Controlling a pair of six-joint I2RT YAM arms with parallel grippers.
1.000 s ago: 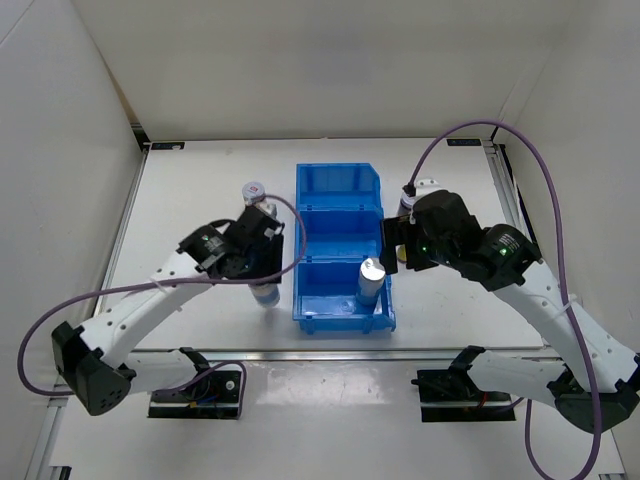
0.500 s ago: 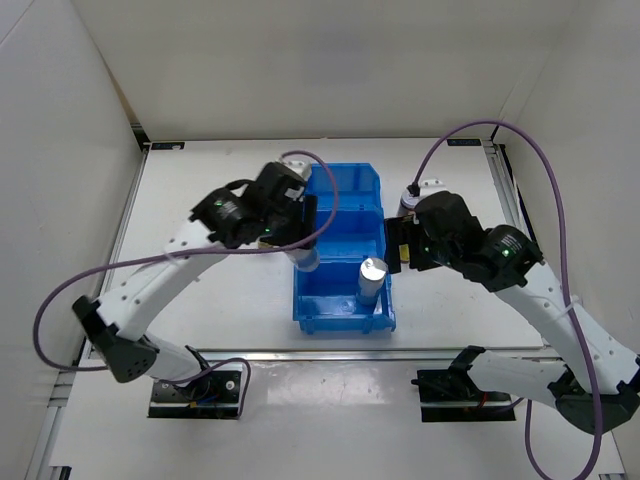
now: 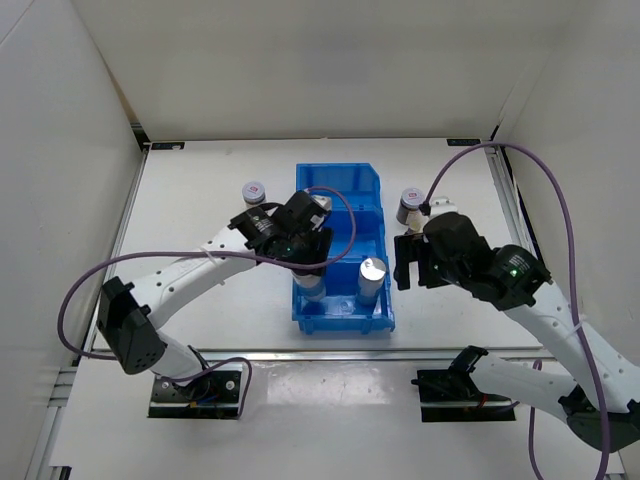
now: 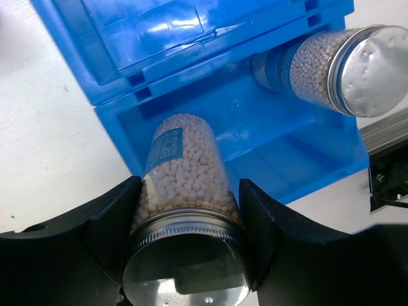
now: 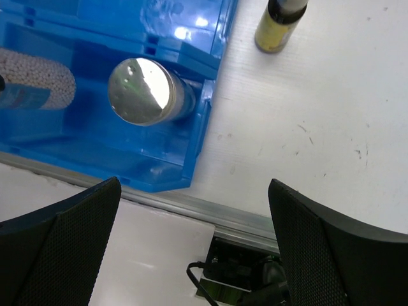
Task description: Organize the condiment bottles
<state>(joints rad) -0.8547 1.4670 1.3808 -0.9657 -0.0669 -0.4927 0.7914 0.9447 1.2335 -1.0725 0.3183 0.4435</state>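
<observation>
Blue moulded plastic is forming the three-compartment bin (image 3: 340, 185), a glossy rectangular tray with straight dividing walls, sitting on the matt white table (image 3: 200, 200) between the two arms. Its near compartment is holding both pale cylinders. The parts of the other two compartments that are in view are showing bare blue floor.

The left gripper (image 4: 189, 191) is clamping the first cylinder (image 4: 185, 159) across its upper body, with one black pad pressing on each side. This cylinder is a clear round tube packed with small white beads, carrying a blue label and a silver metal cap with a ribbed edge. Its lower end is reaching down inside the left part of the near compartment; whether it is touching the floor cannot be told.

The second cylinder (image 4: 331, 70), of the same build with a smooth reflective cap, is standing in the right part of the same compartment, apart from the first.

The right gripper (image 5: 194, 188) is hanging with its jaws spread wide and nothing between them, above the table just beside the bin's near right corner.

A slim brown bottle (image 5: 277, 29) with a yellow label is standing on the table to the right of the bin. One squat jar (image 3: 254, 190) with a red-marked grey lid is standing left of the far compartment, and a matching jar (image 3: 409, 203) is standing on the right side of the bin
</observation>
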